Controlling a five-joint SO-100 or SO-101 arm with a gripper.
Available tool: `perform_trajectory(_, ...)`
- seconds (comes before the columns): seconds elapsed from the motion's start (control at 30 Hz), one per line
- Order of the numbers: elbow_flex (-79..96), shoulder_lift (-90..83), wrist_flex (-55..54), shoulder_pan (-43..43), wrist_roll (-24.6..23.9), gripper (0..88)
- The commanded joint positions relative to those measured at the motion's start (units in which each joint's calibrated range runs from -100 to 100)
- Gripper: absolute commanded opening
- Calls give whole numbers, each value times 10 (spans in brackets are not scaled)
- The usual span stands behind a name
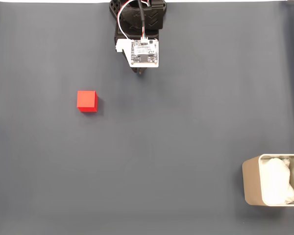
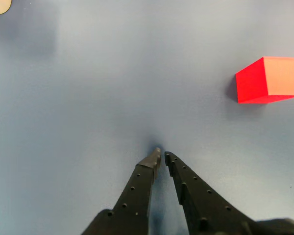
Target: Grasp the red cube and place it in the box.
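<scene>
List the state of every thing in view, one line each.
red cube: resting flat on the dark mat, free, ungrasped, outside the box.
box: upright, open-topped, white lining inside, no cube in it.
gripper: jaws nearly shut, tips almost touching, holding nothing, apart from the cube.
mat: spread flat under everything.

In fixed view you find arm base at 12 o'clock edge of mat, gripper just below it. Cube sits at 8 o'clock from gripper, well apart. Box sits at 5 o'clock corner, lining inside. In wrist view, cube lies at 2 o'clock from gripper.
</scene>
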Motion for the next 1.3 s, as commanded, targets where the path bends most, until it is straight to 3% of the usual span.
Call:
perform_trajectory(0.0,5,1,11,1,3,0)
perform_trajectory(0.67,5,1,8,1,6,0)
perform_trajectory(0.87,-13,15,-126,7,5,0)
perform_trajectory(1.03,-127,72,-222,-4,8,0)
perform_trajectory(1.27,-390,220,-217,-15,10,0)
